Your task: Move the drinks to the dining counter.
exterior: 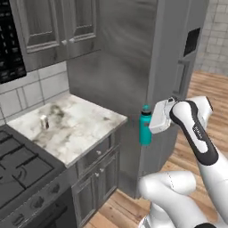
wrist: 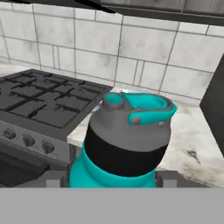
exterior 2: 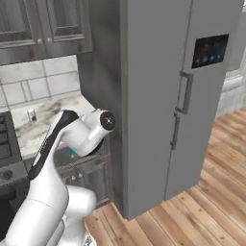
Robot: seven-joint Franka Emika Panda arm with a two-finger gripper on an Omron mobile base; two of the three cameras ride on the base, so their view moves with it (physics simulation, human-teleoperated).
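Gripper: in the left base view it reaches sideways from the arm's wrist toward the teal water bottle; its finger tips sit at the bottle's side, mostly hidden behind the white hand.
Jaws: set fairly wide, one tip on each side of the bottle body in the hand view; they close around the bottle and carry it.
Finger tips: low in the hand view, flanking the bottle's teal lower body left and right.
Teal water bottle: held in the air just off the front corner of the small marble worktop, in front of the fridge side; nothing under it but the wood floor.
Bottle axis: long axis vertical, upright; cap and carry loop point up, base points down.
Bottle up close: teal body, dark band, grey shoulder, teal lid with loop at the top.
In the right base view: a teal sliver shows under the arm's elbow, otherwise hidden by the arm.
Small marble worktop: left of the bottle, above grey cabinet drawers.
Small pale can: stands upright on the worktop near the stove, well apart from the gripper.
Stove: dark grates, beside the worktop.
Fridge: tall and grey, behind the bottle.
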